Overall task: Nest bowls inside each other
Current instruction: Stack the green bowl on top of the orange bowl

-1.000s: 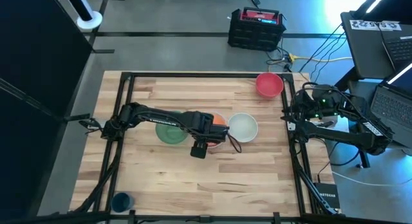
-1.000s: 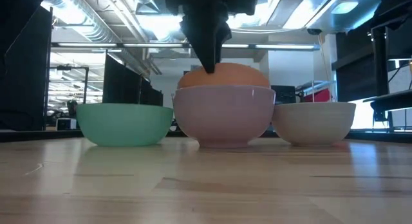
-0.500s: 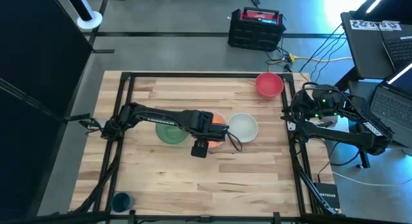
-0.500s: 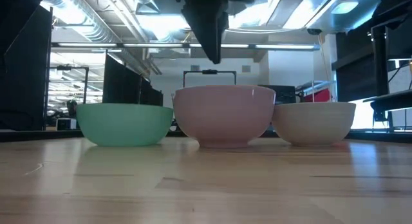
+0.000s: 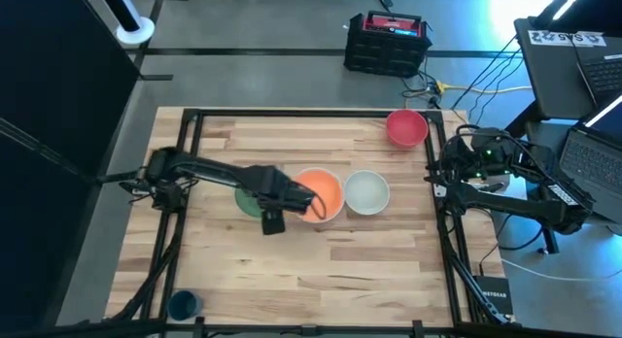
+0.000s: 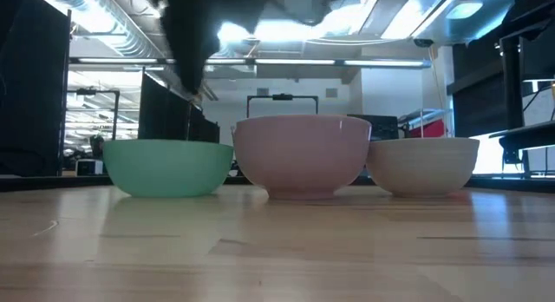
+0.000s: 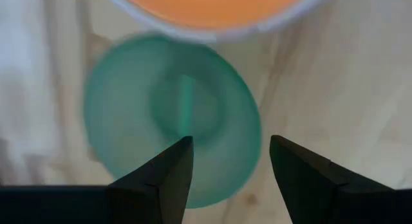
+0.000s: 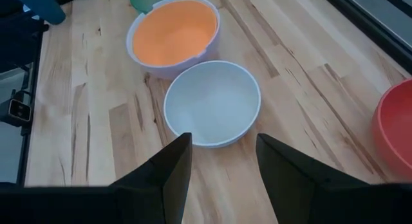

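The orange bowl (image 5: 319, 193) sits inside the larger pink bowl (image 6: 302, 154) at the table's middle. Left of it stands the green bowl (image 7: 170, 114), right of it the pale grey-white bowl (image 8: 212, 102). All rest on their bases. The red bowl (image 5: 406, 126) stands at the far right corner. My left gripper (image 7: 230, 163) hangs open above the green bowl's near rim, pointing down, with nothing between its fingers. In the high view it (image 5: 270, 210) partly hides the green bowl. My right gripper (image 8: 222, 153) waits open at the table's right edge, tilted toward the pale bowl.
A blue object (image 5: 183, 304) stands at the near left corner. A black frame (image 5: 190, 119) runs along the table's sides. A black crate (image 5: 387, 42) sits on the floor beyond the far edge. Bare wood spreads across the near half of the table.
The orange bowl, which stood above the pink bowl's rim under my left gripper, has sunk out of the low view into that bowl. My left gripper has then swung toward the table's left, to above the green bowl, rolling about its own line as it went.
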